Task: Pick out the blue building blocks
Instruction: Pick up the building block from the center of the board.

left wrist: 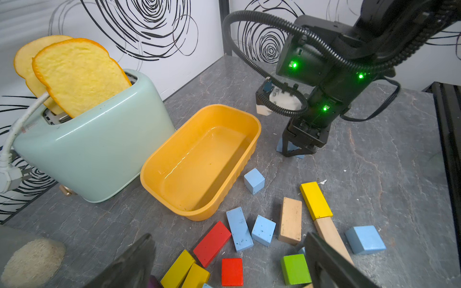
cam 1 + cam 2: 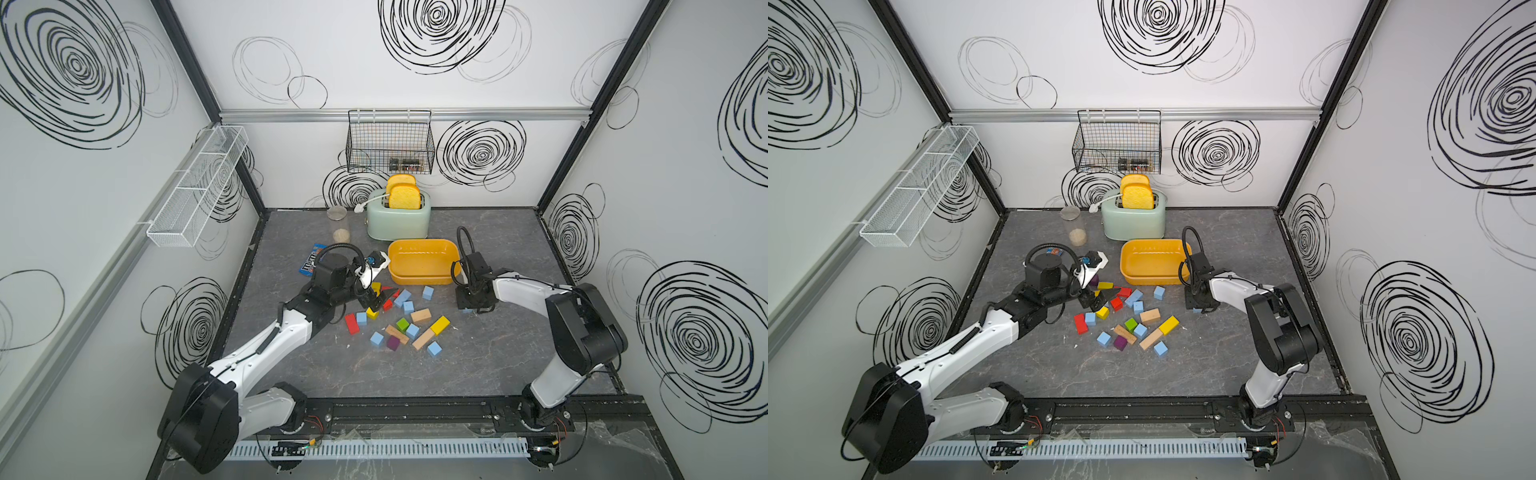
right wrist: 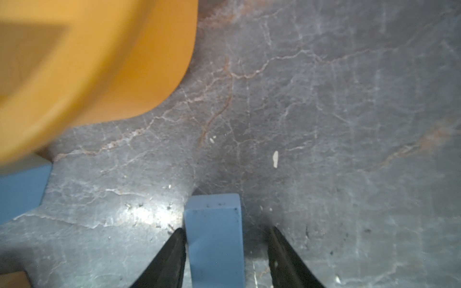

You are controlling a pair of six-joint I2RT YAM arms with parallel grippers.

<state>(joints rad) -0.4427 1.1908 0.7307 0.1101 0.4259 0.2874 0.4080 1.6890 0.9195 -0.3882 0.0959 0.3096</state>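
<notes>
Left wall (image 2: 83,208): white, black scribbled swirls, with a white mesh shelf (image 2: 199,187) hung on it, high up and well outboard of the left claw (image 2: 372,301). Left claw: low over the near edge of the block heap, jaws spread wide, gripping nothing. Just behind it a blue candy packet (image 2: 308,266) lies flat on the desk (image 2: 498,357); farther back, a clear jar (image 2: 338,226) with pale grain in the bottom. Desk surface: dark grey, marble-look, pale and rusty veins, a few white crumbs. Back wall (image 2: 332,41): same swirls, an aluminium rail, a black wire basket (image 2: 390,143) hanging off it. Under the basket is a mint toaster (image 2: 397,226), with two toast slices (image 2: 405,197) standing up out of the slots. Between the two claws: loose blocks in red, yellow, green, purple and plain wood, with the blue building blocks (image 2: 412,331) scattered among them, all on the desk. One blue cube (image 2: 428,292) lies near the yellow tub (image 2: 422,259). The tub sits just beyond the right claw (image 3: 225,229), to its left. Right claw: down at the desk, jaws astride one more blue block (image 3: 214,239). One finger touches its side, the other stands off with a gap, so it is not clamped. Right wall (image 2: 685,208): white, more swirls, black frame post in the corner.
</notes>
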